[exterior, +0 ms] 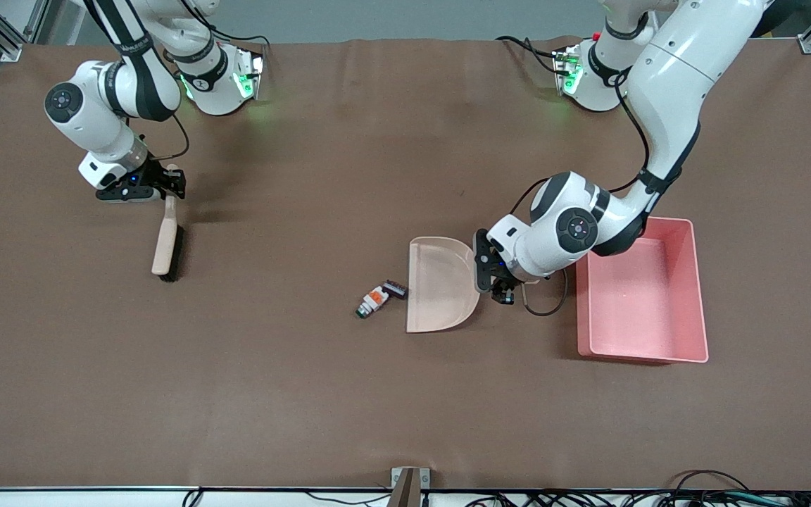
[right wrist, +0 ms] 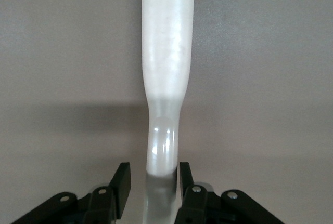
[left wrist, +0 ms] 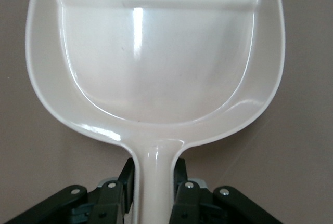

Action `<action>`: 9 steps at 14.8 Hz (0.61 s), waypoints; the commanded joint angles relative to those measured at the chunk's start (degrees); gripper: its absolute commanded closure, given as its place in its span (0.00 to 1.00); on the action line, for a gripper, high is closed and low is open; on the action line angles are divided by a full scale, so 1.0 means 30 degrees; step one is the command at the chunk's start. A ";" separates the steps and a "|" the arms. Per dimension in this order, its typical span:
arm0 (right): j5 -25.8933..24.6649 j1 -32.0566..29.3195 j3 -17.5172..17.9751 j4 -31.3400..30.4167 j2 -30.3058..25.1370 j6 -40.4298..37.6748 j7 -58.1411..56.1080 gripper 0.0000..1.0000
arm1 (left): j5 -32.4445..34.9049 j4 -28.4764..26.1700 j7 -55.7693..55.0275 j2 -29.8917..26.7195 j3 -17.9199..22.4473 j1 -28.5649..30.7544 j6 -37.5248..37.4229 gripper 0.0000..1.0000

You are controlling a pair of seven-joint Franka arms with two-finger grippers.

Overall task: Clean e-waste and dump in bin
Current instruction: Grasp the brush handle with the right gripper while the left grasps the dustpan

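While left hand [exterior: 495, 276] grips one dustpan [exterior: 439, 283], right hand [exterior: 166, 184] is closing around one brush [exterior: 167, 241]; one e-waste [exterior: 379, 298], one bin [exterior: 641, 292].

Both arms: glossy white shells, black joint bands, black cables, green-lit bases; black left gripper [exterior: 498, 287] and right gripper [exterior: 166, 184], silver screws.

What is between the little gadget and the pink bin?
The dustpan lies between the gadget and the bin, held by the left gripper; the front view shows it.
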 commanded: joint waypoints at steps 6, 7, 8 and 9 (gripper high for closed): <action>0.0009 -0.0231 0.0117 -0.1203 0.0040 0.1538 -0.0094 0.70 | 0.0526 0.0085 -0.0014 -0.0212 0.0014 0.0037 0.0115 0.93; 0.0009 -0.0260 0.0088 -0.1203 0.0040 0.1538 -0.0094 0.78 | 0.0584 0.0114 -0.0014 -0.0241 0.0014 0.0037 0.0057 0.95; 0.0009 -0.0289 0.0117 -0.1174 0.0040 0.1538 -0.0094 0.84 | 0.0584 0.0230 -0.0014 -0.0270 0.0043 0.0037 -0.0234 0.97; 0.0038 -0.0318 0.0117 -0.1174 0.0040 0.1538 -0.0065 0.90 | 0.0584 0.0493 -0.0159 -0.0242 0.0102 0.0008 -0.0440 0.97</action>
